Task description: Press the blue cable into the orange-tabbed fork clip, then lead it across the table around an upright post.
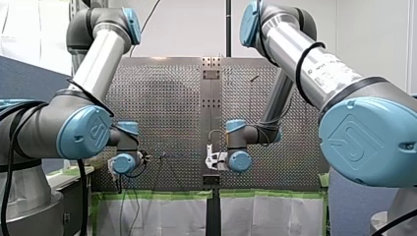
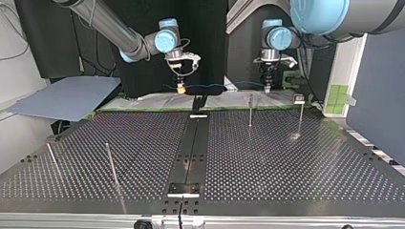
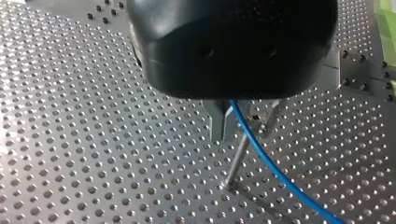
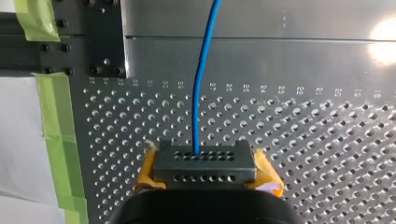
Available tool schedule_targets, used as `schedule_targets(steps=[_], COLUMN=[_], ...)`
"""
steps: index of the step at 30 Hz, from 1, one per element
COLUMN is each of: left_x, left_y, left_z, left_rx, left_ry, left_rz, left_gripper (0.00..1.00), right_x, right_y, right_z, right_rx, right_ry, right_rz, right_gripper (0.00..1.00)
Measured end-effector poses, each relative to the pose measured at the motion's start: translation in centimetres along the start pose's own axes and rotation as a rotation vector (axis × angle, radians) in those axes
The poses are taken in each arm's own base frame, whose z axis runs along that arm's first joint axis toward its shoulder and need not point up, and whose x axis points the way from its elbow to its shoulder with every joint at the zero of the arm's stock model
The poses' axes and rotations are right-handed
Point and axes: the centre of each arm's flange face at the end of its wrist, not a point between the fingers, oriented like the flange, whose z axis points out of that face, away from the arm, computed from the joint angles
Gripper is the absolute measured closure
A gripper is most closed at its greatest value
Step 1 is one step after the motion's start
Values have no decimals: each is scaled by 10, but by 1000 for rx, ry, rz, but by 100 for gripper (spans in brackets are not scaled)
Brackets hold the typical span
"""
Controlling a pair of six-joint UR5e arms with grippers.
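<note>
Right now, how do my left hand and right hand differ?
My left hand has bare metal fingers, apart, the blue cable running between; my right hand has yellow pads, shut on the cable. Left hand is at a post; right hand is not. Both touch that cable.

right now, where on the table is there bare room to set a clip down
In the top view: the wide stretch right of the centre strip, in front of the far posts. Crowded along the far edge: my right gripper, blue cable, my left gripper.
</note>
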Motion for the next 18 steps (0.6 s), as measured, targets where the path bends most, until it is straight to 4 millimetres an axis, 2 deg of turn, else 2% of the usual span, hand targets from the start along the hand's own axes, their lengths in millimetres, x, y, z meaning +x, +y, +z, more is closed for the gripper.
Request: schedule_targets(steps=[9, 18], left_x=[27, 31], left_y=[17, 20], left_z=[6, 18], left_rx=[-31, -9], left_ry=[56, 99], left_rz=[-7, -30], left_gripper=[100, 100], right_x=[-14, -17], right_y=[3, 1], right_z=[12, 21], right_rx=[-6, 6], right_ry=[-14, -20], right_rz=[-1, -6], right_gripper=[100, 100])
